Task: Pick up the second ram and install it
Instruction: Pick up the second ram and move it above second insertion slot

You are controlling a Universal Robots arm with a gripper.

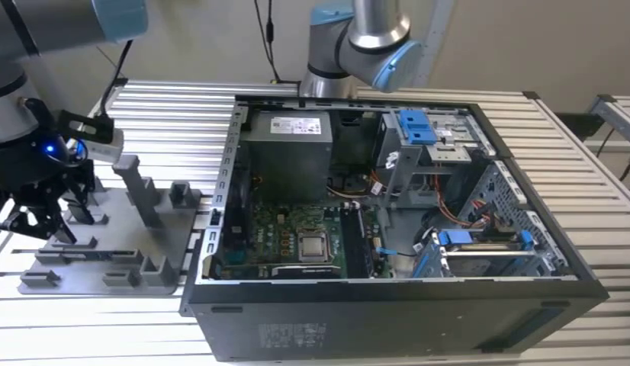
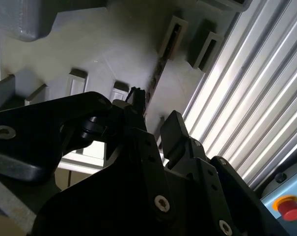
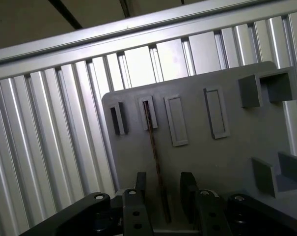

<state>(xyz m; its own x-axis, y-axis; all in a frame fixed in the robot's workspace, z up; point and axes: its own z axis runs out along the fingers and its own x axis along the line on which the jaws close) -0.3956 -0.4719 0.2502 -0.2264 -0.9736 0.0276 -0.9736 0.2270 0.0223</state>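
Note:
The second ram is a thin dark stick standing on its long edge in the grey holder plate, one end seated in a small raised slot. My gripper is open and straddles the stick's near end, one black finger on each side with a small gap to it. In the second wrist view the ram runs away from between the fingertips. In the exterior view my gripper hangs low over the holder plate at the exterior view's left.
An open computer case fills the middle, with the green motherboard and its long black slots inside. A second arm stands behind the case. Grey posts rise from the holder plate. The table is ribbed metal.

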